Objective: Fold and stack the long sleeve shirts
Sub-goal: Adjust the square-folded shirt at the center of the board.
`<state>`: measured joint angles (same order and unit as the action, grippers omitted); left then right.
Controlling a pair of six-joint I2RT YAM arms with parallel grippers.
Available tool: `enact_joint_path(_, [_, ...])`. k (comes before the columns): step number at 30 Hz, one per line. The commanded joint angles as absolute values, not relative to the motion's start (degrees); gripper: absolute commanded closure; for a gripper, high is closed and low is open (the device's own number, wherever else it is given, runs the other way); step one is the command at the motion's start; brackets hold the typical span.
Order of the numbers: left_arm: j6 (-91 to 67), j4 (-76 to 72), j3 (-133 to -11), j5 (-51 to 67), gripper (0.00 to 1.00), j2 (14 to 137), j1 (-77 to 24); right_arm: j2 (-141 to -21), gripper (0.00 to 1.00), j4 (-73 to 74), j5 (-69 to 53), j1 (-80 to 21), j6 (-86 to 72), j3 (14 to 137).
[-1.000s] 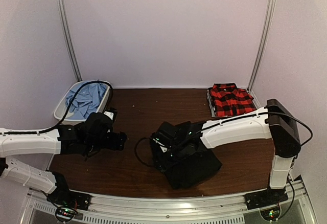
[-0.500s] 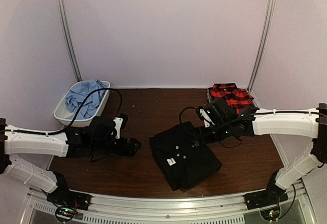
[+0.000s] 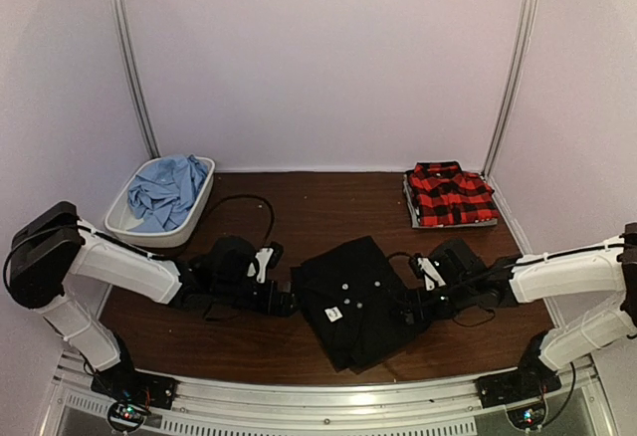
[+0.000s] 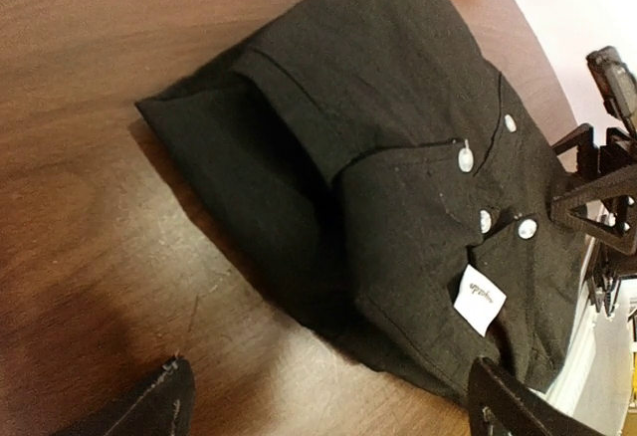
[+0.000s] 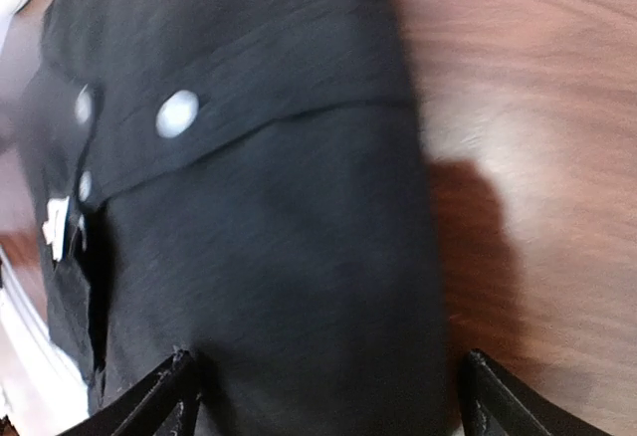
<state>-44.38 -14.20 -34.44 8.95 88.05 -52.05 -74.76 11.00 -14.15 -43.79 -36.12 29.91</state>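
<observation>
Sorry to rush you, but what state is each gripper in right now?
Left gripper: open, holding nothing, beside the black shirt.
Right gripper: open, holding nothing, at the shirt's opposite edge.

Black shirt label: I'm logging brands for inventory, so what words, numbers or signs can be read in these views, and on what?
Neck label on the black shirt: one short dark word in slanted script, too small and blurred to read.
Plaid shirt, blue shirt, table: no text visible.
</observation>
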Motion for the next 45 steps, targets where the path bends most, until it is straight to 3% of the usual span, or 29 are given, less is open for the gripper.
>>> enact_joint_path(1, [-47.2,-19.6,-38.9,13.6,0.04,93.7,-51.8,-73.8,0.10,5.1,-17.4,-49.0,-40.8,27.2])
enact_joint_path(7, [-48.6,-19.8,-42.5,14.3,0.08,99.1,-51.7,-75.5,0.11,1.7,-14.5,-59.1,-45.5,28.4])
enact_joint_path(14, [-47.5,-14.7,-45.2,12.1,0.08,99.6,-47.0,-86.5,0.12,0.6,-11.7,-70.6,-44.8,38.1])
enact_joint_path(21, [-36.6,-0.6,-52.8,-4.2,0.05,98.2,-44.7,-90.3,0.08,8.7,-8.5,-73.2,-38.5,46.6])
enact_joint_path(27, [-31.9,4.9,-55.3,-11.4,0.02,94.9,-44.6,-84.4,0.06,17.7,-4.1,-68.7,-35.1,47.4])
enact_joint_path(34, [-33.4,2.3,-49.6,-4.8,0.02,87.6,-44.7,-81.3,0.04,21.1,-5.5,-55.5,-25.9,51.0])
enact_joint_path(45, [-38.6,-3.0,-38.8,-1.2,0.02,78.5,-48.5,-103.7,0.04,29.8,-18.8,-38.3,-6.2,75.1])
